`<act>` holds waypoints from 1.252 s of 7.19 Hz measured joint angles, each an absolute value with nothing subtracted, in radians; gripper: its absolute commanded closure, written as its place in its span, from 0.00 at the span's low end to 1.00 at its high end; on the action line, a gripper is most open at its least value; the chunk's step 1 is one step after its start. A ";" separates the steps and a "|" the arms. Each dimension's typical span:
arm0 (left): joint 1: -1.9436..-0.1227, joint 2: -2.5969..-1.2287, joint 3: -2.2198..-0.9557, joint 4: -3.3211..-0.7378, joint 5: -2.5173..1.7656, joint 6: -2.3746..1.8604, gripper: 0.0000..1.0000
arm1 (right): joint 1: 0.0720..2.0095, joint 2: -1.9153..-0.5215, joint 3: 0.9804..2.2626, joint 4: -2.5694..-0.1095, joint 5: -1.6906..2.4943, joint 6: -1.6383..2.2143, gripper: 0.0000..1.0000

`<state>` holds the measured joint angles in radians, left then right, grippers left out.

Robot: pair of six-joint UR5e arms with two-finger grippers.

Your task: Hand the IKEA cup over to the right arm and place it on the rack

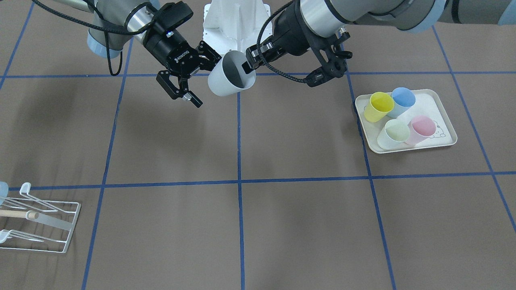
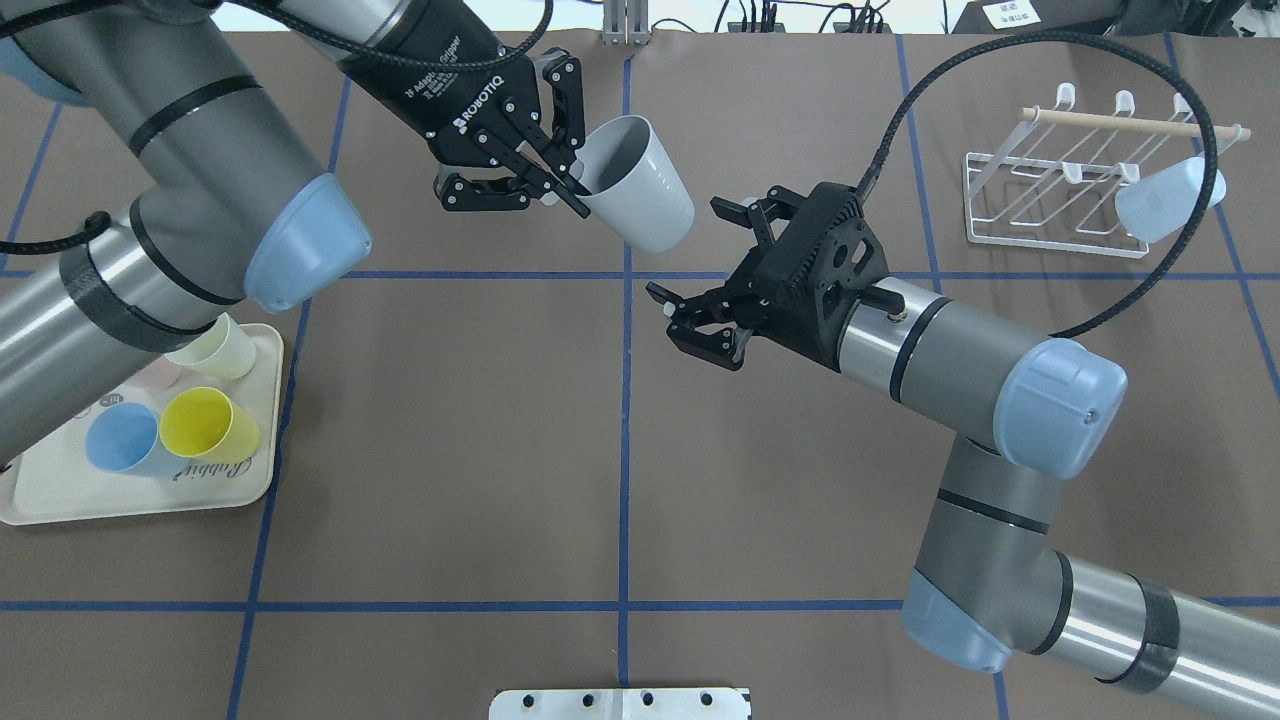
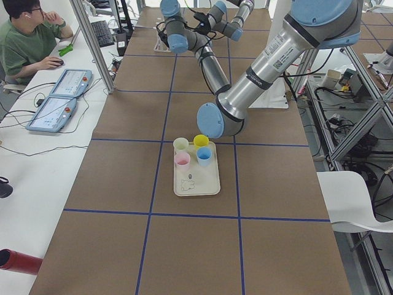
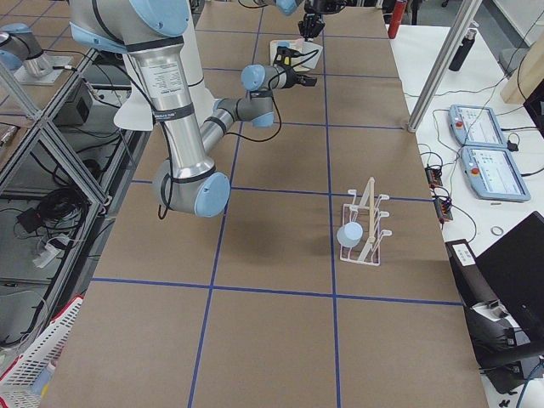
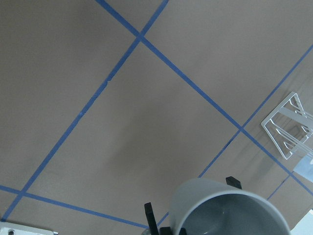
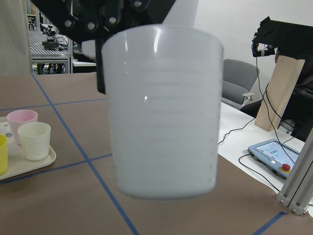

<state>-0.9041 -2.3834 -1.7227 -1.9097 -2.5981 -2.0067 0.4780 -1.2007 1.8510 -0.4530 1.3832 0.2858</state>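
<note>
Above the table, near its centre line: the grey cup [image 2: 645, 195] hangs tilted in the air, clear of the surface.
Left gripper [image 2: 580, 188]: fingers pinched on the cup's rim, one of them inside the mouth.
Right gripper [image 2: 688, 322]: fingers spread wide, facing the cup, apart from it.
Risk: if the left lets go before the right has closed firmly, the cup drops. The smooth tapered wall could also slip out of a shallow pinch.
Rack [image 2: 1050, 200]: well apart on the robot's right, with a pale blue cup [image 2: 1165, 200] already on an end prong.
Not in the way: the right arm's black cable [image 2: 1213, 180] loops near its wrist, well away from the rack.
Tray [image 1: 439, 105]: four coloured cups, well aside, no obstacle.
</note>
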 measured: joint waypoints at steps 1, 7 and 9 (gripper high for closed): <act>-0.912 -2.381 -1.717 -1.929 -2.629 -2.008 1.00 | 0.478 -1.206 1.851 -0.421 1.383 0.287 0.01; -0.910 -2.382 -1.704 -1.948 -2.652 -2.023 1.00 | 0.467 -1.205 1.854 -0.359 1.365 0.292 0.01; -0.907 -2.385 -1.704 -1.949 -2.651 -2.025 1.00 | 0.459 -1.204 1.852 -0.360 1.360 0.290 0.01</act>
